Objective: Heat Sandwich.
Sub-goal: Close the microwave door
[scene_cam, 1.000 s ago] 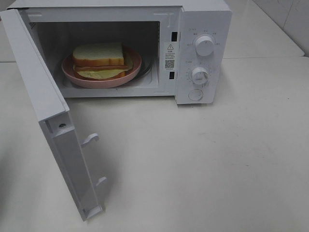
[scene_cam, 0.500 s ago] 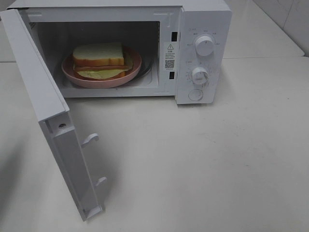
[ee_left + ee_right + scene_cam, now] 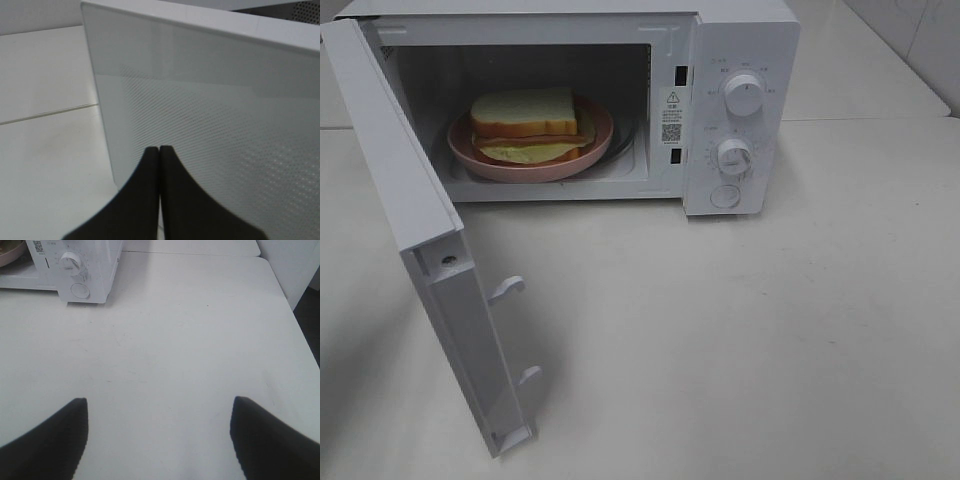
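Right beside the open microwave door (image 3: 225,125), the left gripper (image 3: 159,150) has its two black fingers pressed together, holding nothing. Over the white table (image 3: 175,340), the right gripper (image 3: 160,401) has its fingers spread wide, holding nothing too. Farther off, the sandwich (image 3: 525,115) sits on the pink plate (image 3: 520,170) inside the microwave (image 3: 740,50). It looks soft, light and squashy, so the plate's hard rim seems the best place to grab.

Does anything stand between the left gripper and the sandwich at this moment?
Yes. The open microwave door stands directly in front of the shut left gripper, filling most of its wrist view. The sandwich lies on the pink plate inside the microwave, on the door's other side.
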